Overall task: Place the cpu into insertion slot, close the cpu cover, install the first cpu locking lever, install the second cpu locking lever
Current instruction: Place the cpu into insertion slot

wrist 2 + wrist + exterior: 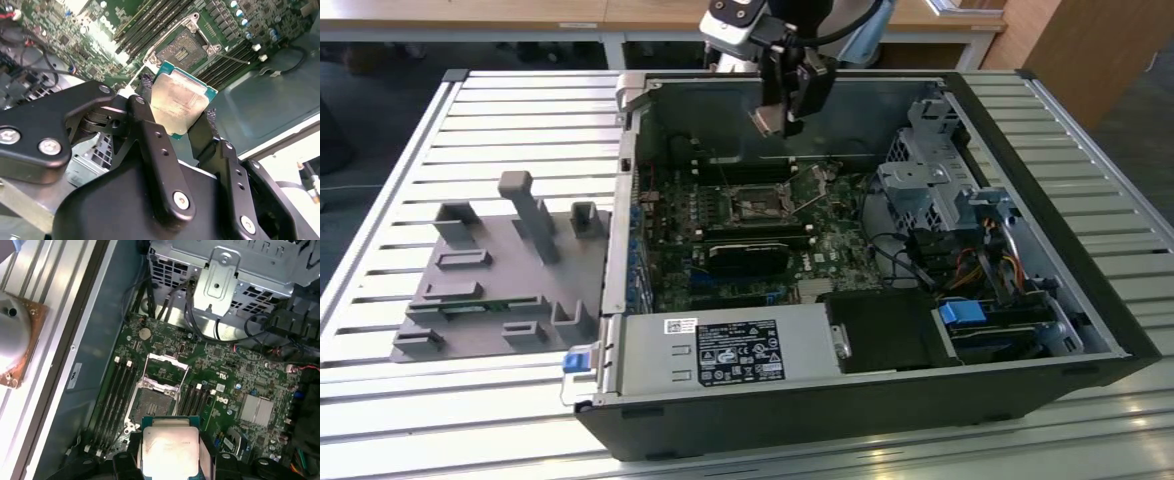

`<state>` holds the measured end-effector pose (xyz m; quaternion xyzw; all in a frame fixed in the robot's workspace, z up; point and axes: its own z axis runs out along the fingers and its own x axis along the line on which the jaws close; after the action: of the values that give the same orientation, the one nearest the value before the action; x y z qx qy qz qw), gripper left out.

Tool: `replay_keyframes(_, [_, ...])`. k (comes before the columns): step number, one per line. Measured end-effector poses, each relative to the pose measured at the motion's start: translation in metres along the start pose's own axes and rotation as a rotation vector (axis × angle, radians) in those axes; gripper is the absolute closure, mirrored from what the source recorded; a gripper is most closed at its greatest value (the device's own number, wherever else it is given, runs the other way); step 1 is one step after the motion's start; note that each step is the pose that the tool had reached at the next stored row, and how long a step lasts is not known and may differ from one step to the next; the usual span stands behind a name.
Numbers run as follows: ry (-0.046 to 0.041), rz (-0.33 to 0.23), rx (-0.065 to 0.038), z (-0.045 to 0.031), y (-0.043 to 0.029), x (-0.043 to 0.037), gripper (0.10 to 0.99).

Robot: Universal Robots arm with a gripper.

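In the first wrist view the cpu (170,450) is cut off at the frame edge, and pads (210,117) hide its sides. The gripper (177,100) is part-closed, pinching the cpu by 2 opp. edges above the motherboard (220,360), apart from the insertion slot (150,402). The cpu cover (167,359) is raised. Count: 1 cpu, 1 slot, 1 cover.

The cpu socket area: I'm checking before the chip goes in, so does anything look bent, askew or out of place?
Nothing stands out. The gripper is shut on the cpu, held above the board. The insertion slot lies bare, with the cpu cover swung open beside it. No damage shows.
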<state>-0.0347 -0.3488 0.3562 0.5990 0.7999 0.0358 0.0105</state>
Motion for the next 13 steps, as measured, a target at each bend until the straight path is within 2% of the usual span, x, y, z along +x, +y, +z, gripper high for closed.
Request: replay_keyframes(13, [-0.0078,0.178,0.014,0.0062,-0.0004,0.0002,0.545])
